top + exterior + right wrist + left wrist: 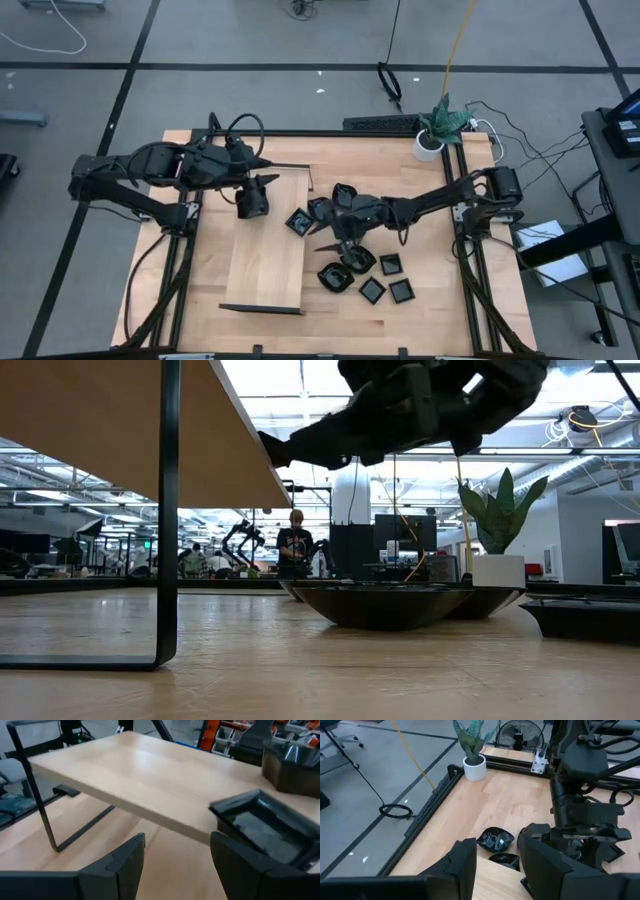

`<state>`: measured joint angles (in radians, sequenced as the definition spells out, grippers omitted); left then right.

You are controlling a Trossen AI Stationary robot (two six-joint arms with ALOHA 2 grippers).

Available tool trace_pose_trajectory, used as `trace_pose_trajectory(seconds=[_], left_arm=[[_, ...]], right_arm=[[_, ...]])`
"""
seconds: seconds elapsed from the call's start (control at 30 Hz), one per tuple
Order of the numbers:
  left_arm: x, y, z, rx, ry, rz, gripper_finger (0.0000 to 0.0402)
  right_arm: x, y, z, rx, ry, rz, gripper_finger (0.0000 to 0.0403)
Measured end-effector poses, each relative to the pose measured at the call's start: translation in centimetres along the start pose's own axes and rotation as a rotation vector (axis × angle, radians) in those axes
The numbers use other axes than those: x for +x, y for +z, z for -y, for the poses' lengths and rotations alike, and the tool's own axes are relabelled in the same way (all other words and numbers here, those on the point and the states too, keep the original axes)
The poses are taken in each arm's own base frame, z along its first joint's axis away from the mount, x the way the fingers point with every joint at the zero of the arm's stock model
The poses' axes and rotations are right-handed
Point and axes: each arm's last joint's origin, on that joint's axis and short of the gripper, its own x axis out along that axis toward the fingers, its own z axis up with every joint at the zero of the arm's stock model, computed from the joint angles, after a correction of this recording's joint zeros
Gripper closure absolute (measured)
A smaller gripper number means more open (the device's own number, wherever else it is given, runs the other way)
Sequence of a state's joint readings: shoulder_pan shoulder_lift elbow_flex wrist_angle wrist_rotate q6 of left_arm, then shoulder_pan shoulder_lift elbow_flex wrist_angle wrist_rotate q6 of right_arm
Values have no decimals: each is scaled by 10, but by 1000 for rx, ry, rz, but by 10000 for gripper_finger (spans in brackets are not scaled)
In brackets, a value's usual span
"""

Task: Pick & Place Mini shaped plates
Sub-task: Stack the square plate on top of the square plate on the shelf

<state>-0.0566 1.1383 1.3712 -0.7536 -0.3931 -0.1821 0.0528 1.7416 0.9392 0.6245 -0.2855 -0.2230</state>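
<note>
High view: mini shaped plates [352, 250] clustered right of tabletop [440, 320] centre, between wooden board [265, 240] and right edge. Right pincer [338, 243] over cluster; left pincer [253, 200] above board's far end.

Low view: nearest dish [385, 603] shallow, thin-rimmed; likely light, rigid, slippery glaze, chip-prone. Best grip: pinch across rim.

Left wrist view: left pincer [497, 865] fingers spread, empty; lobed dish [495, 839] beyond.

Right wrist view: right pincer [176, 865] released, nothing held; square dish [262, 827] just beside finger. This view and the low view show the board raised on a frame.
</note>
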Motion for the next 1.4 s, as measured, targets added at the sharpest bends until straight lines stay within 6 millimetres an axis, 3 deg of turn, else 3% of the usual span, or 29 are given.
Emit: trace_pose_trajectory(seconds=[0.4, 0.7, 0.87, 1.17, 1.4], left_arm=[[0, -1, 0, -1, 1, -6, 247], [0, -1, 0, -4, -1, -6, 247], [0, -2, 0, 1, 1, -18, 247], [0, -2, 0, -6, 1, -20, 247], [0, -2, 0, -3, 2, -20, 247]], right_arm=[[0, -1, 16, 18, -276, -10, 190], [0, -1, 14, 13, -282, -21, 190], [-8, 7, 13, 103, -375, -47, 190], [-10, 0, 17, 188, -447, -113, 190], [-11, 3, 22, 141, -461, -71, 190]])
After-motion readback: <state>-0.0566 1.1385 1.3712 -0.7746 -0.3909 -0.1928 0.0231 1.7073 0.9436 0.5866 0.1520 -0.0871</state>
